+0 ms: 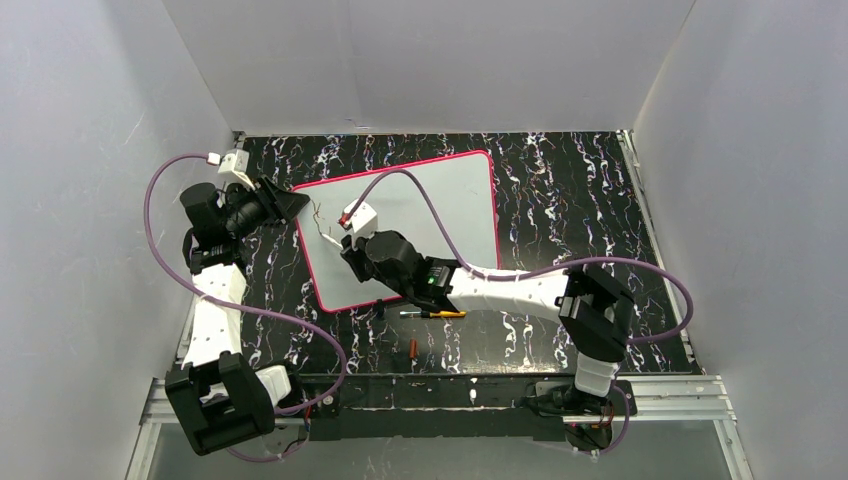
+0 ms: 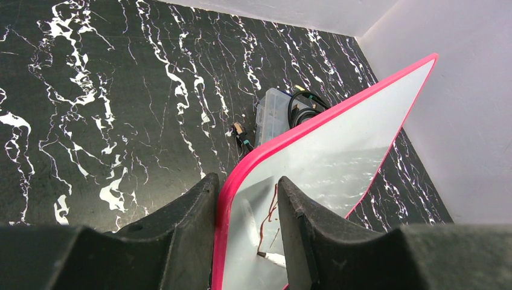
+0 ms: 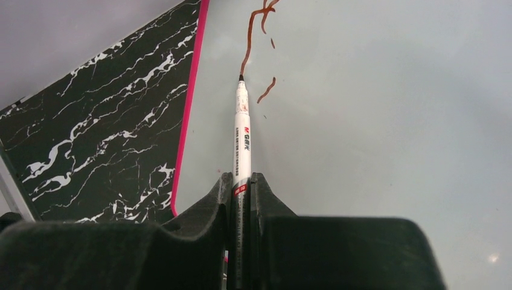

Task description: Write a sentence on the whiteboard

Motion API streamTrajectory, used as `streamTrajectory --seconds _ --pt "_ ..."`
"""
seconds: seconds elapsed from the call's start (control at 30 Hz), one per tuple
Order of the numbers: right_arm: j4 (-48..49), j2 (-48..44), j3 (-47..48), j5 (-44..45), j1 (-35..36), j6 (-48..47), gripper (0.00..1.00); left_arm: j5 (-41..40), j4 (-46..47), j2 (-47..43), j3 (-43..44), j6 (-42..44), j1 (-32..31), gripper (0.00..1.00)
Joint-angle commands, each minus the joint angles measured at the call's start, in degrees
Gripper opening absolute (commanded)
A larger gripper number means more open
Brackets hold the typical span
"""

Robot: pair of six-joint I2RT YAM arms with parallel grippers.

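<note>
Black fingers of the right hand [image 3: 241, 178] are pinched tight on a white marker [image 3: 241, 133], which juts straight out toward 12 o'clock in the wrist view. Its tip touches the whiteboard [image 3: 374, 121] at the lower end of a thin reddish-brown stroke. That stroke belongs to the lettering [image 3: 250, 36] - only a few loose curves and dashes, running on from the tip toward 12 and 1 o'clock, close to the board's pink rim.

Seen from above, the right arm stretches low from its base at 5 o'clock toward 10 o'clock, with the wrist over the board's left half.

At the board's 10 o'clock corner sits the left hand [image 2: 247, 184], its fingers partly apart and astride the pink rim - one over the bench [image 1: 560, 180], one over the white surface. Whether they press on the board I cannot tell. The left arm rises along the bench's 9 o'clock side and bends inward to that corner.
</note>
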Motion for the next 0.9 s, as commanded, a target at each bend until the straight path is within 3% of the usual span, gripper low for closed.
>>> streamTrajectory --seconds 0.0,0.23,0.87 --pt "0.8 -3.7 -1.9 0.3 -0.1 -0.2 0.01 3.4 -0.3 -2.4 -0.3 0.0 -0.3 0.38" --pt "7.6 -6.9 -4.5 2.7 -0.1 -1.4 0.01 3.1 -1.2 -2.5 -0.1 0.8 -0.3 0.38" --pt "7.1 -0.3 2.3 5.7 -0.8 -4.1 0.01 2.5 -3.7 -2.6 0.7 2.6 -0.4 0.36"
